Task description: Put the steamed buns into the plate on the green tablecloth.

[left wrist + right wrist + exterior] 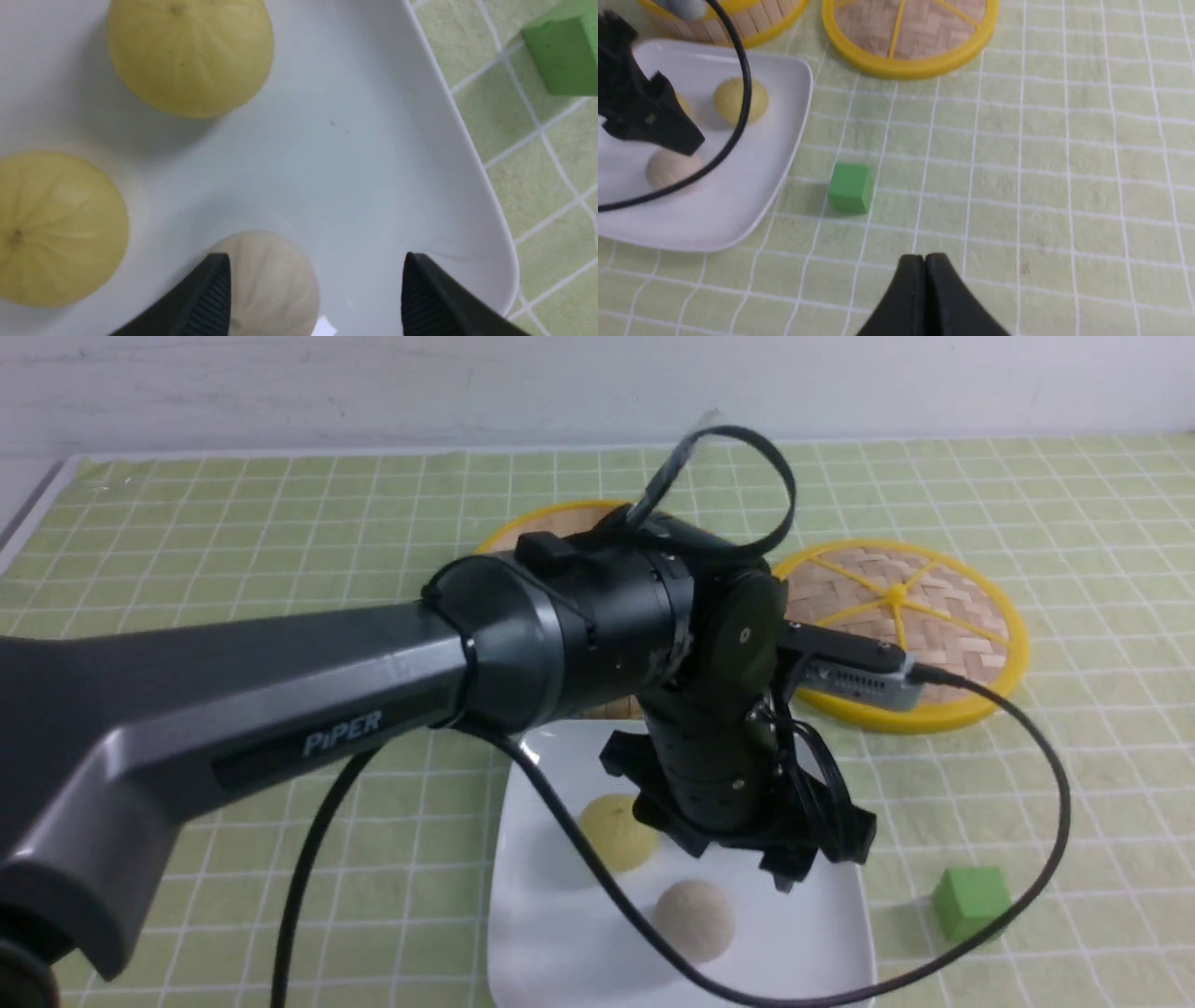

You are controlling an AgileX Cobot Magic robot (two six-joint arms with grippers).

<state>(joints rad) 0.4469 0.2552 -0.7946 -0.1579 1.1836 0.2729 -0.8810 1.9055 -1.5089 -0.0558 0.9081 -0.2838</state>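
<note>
Over the plate [420, 154], the left claw [317, 266] is gaping wide, empty. Lifting straight up is looking safest, with the grey bun [275, 280] sitting at its seven o'clock.

The left arm [280, 691] reaches in from the near left. Its thick grey forearm (lettered PiPER on the side) runs across to a wrist [738, 635] that bends sharply downward. The left gripper [812, 863] points straight down, and in the left wrist view its two ribbed fingers [210, 294] stand wide apart. The right gripper [926, 263] hangs tilted forward and down, its two black fingers pressed flat together, tip to tip.
</note>
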